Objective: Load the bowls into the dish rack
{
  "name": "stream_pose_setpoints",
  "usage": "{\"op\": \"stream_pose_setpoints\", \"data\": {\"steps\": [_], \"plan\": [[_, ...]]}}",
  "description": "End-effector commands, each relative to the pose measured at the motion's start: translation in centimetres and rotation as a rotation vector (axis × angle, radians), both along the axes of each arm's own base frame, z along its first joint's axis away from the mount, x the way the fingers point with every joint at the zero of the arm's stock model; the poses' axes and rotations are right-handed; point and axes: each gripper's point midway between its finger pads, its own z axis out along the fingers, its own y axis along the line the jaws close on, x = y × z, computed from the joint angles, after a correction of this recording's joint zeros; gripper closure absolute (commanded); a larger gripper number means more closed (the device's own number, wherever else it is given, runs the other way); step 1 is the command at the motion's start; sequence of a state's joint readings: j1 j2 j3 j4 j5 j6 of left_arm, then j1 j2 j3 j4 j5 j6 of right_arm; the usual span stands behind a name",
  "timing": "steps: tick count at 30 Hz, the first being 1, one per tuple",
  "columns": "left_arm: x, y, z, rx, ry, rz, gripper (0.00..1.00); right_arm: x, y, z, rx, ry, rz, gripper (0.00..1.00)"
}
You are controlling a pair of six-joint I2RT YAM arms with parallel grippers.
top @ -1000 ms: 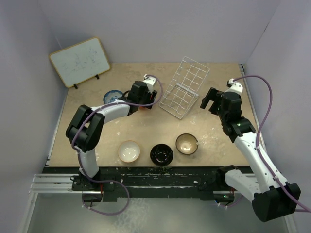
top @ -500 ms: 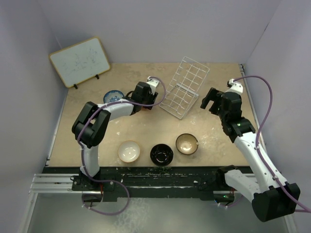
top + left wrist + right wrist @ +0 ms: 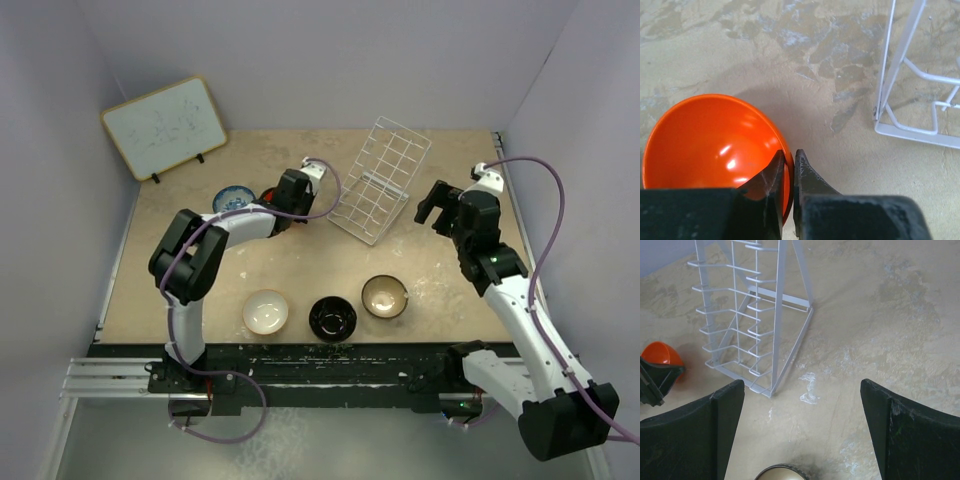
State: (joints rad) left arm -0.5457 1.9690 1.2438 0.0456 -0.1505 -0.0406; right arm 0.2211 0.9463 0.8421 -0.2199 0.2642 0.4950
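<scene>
In the left wrist view my left gripper (image 3: pixel 789 157) is shut on the right rim of the orange bowl (image 3: pixel 710 145), one finger inside and one outside. The bowl rests on the table just left of the dish rack (image 3: pixel 900 75). From above, the left gripper (image 3: pixel 292 190) sits between the blue-patterned bowl (image 3: pixel 232 199) and the white wire dish rack (image 3: pixel 380 180). The cream-white bowl (image 3: pixel 266 311), black bowl (image 3: pixel 332 318) and tan bowl (image 3: pixel 384 297) stand in a row near the front. My right gripper (image 3: pixel 432 208) hangs open and empty, right of the rack.
A whiteboard with a wooden frame (image 3: pixel 165 127) leans at the back left. The right wrist view shows the rack (image 3: pixel 755 315), the orange bowl (image 3: pixel 659 354) to its left and the tan bowl's rim (image 3: pixel 781 473) at the bottom edge. Walls enclose the table.
The left arm has moved slightly down, and its jaws have come together on the orange bowl's rim. The right arm has hardly moved.
</scene>
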Motion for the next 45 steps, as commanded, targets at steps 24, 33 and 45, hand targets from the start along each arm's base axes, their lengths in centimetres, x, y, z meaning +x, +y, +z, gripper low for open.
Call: {"op": "stream_pose_setpoints", "data": {"steps": [24, 33, 45], "plan": [[-10.0, -4.9, 22.4, -1.194, -0.127, -0.074, 1.00, 0.0, 0.2, 3.3, 0.035, -0.079, 0.005, 0.00], [-11.2, -3.9, 25.2, -1.336, -0.222, -0.102, 1.00, 1.4, -0.2, -1.2, 0.026, 0.049, -0.059, 0.00], [-13.3, -2.0, 27.4, -1.315, -0.295, -0.111, 1.00, 3.5, -0.9, -7.6, -0.021, 0.145, -0.129, 0.00]]}}
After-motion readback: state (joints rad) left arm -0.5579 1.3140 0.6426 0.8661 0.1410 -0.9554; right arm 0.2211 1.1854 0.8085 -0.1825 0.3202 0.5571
